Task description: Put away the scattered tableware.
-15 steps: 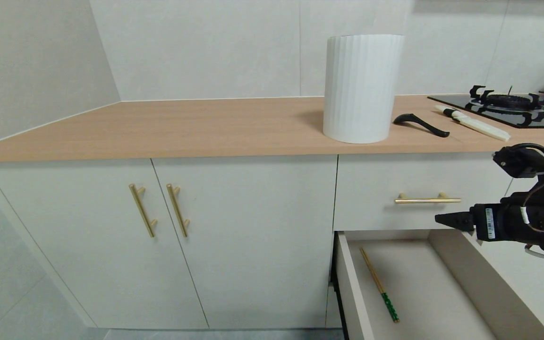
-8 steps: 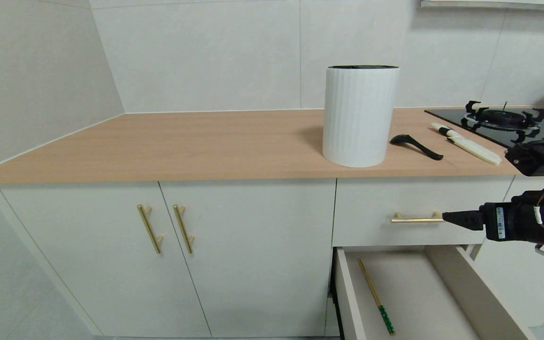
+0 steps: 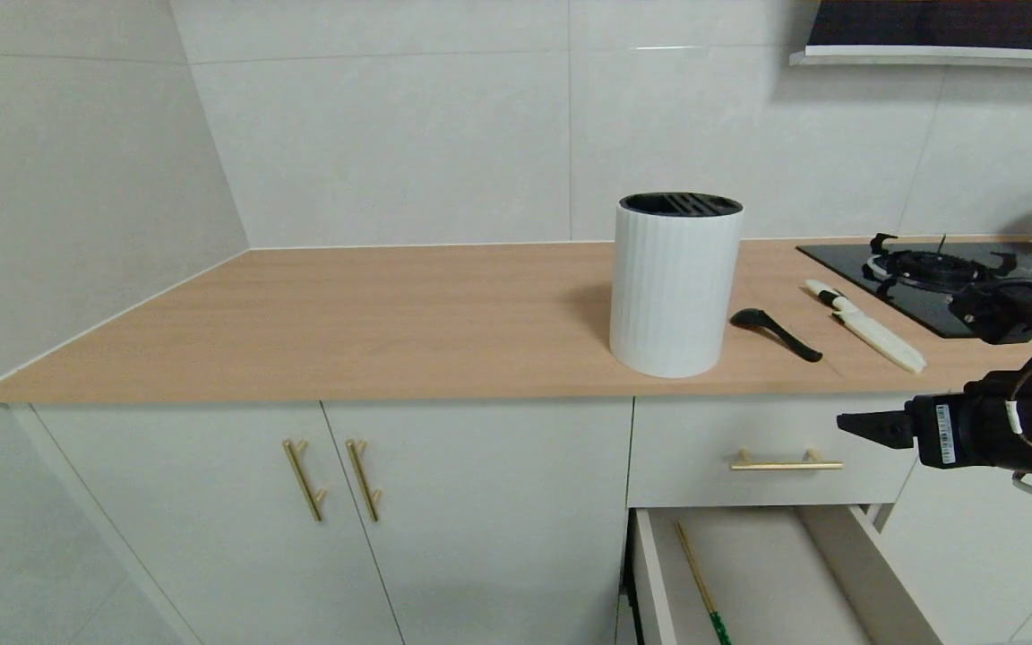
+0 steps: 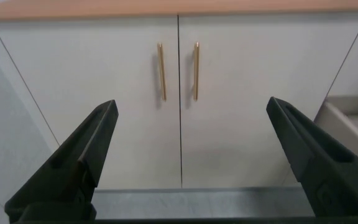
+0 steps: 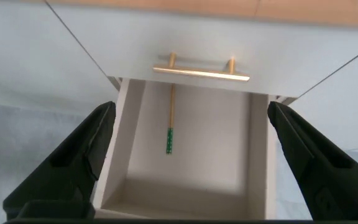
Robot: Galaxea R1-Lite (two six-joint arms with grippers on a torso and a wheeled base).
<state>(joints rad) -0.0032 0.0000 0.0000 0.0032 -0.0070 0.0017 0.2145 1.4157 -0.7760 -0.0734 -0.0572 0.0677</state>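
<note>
Chopsticks (image 5: 170, 121), wooden with green tips, lengthwise in open drawer (image 5: 216, 143) by its left wall. Black spoon (image 3: 774, 332) and white knife (image 3: 864, 325) flat on surface (image 3: 391, 322), right of holder (image 3: 675, 287), near front edge. Right gripper (image 5: 190, 109) spread wide above drawer; left gripper (image 4: 191, 106) wide too, before doors (image 4: 241, 124).

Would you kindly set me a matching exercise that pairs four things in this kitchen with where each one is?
Things:
1. chopsticks
2. spoon
3. knife
4. holder

Places:
A. lying on the counter, nearest the stove
B. inside the open drawer
C. standing upright on the counter, left of the spoon
D. lying between the holder and the knife

Pairs: 1-B, 2-D, 3-A, 4-C
</note>
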